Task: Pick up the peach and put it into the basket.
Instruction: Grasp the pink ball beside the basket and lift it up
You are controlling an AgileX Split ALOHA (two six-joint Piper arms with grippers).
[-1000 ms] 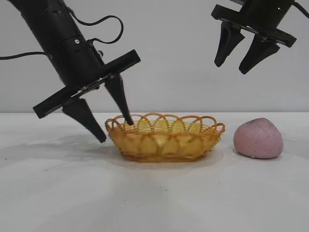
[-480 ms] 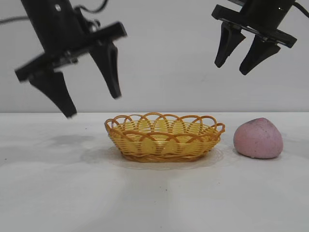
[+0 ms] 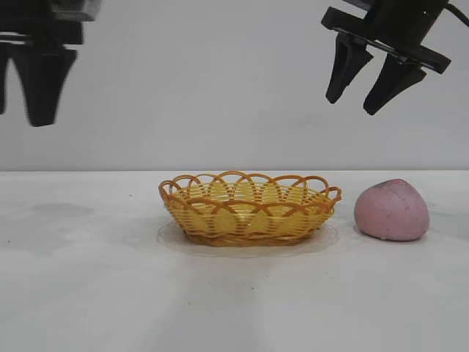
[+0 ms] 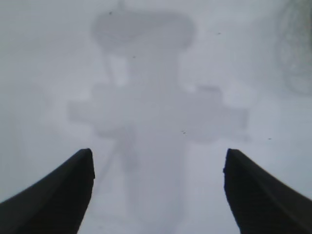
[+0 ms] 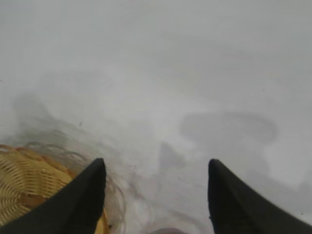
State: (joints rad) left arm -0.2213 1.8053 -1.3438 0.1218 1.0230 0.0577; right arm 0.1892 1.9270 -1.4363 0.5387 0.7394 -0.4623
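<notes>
Left gripper (image 4: 158, 192) has lifted away to upper left, jaws apart. Right gripper (image 3: 366, 77) high, jaws apart. Speckled pink rounded peach (image 3: 391, 210) on table (image 3: 88, 293), just right of scalloped wicker basket (image 3: 249, 208).

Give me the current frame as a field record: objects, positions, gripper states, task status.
peach: on the table, right of the basket, apart from it
basket: centre of the table, nothing visible in it
left gripper: open, raised at far left, holding nothing
right gripper: open, raised above the gap between basket and peach, holding nothing
task status: peach not yet picked up
</notes>
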